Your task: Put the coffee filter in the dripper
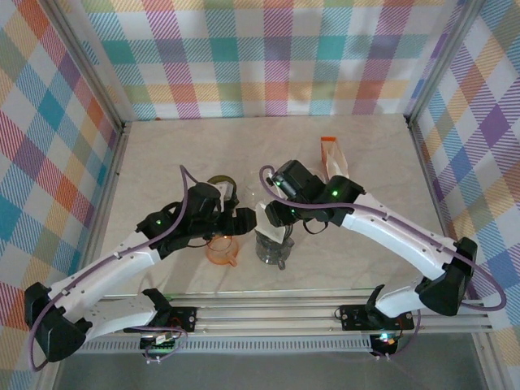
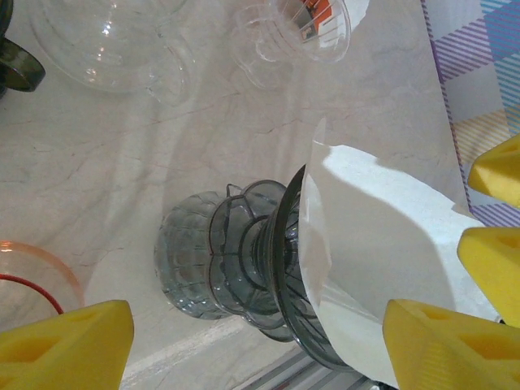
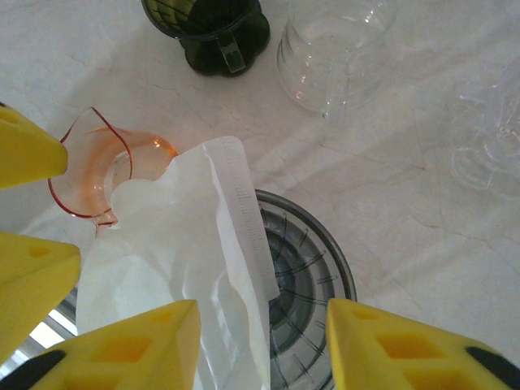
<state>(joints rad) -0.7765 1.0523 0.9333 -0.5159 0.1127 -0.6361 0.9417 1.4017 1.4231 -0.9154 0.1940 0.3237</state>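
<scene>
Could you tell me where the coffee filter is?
Top view, centre: the coffee filter sits partly in the grey dripper, just right of the orange pitcher.

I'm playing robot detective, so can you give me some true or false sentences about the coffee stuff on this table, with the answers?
1. The white paper coffee filter sits at the mouth of the grey dripper. True.
2. The filter is inside the orange pitcher. False: that pitcher stands beside the grey dripper with no filter in it.
3. A dark green cup stands on the table. True.
4. Both grippers are squeezed shut. False: the left gripper and the right gripper each have their yellow fingers apart.
5. The table is dark wood. False: it is a pale, marble-look surface.
</scene>
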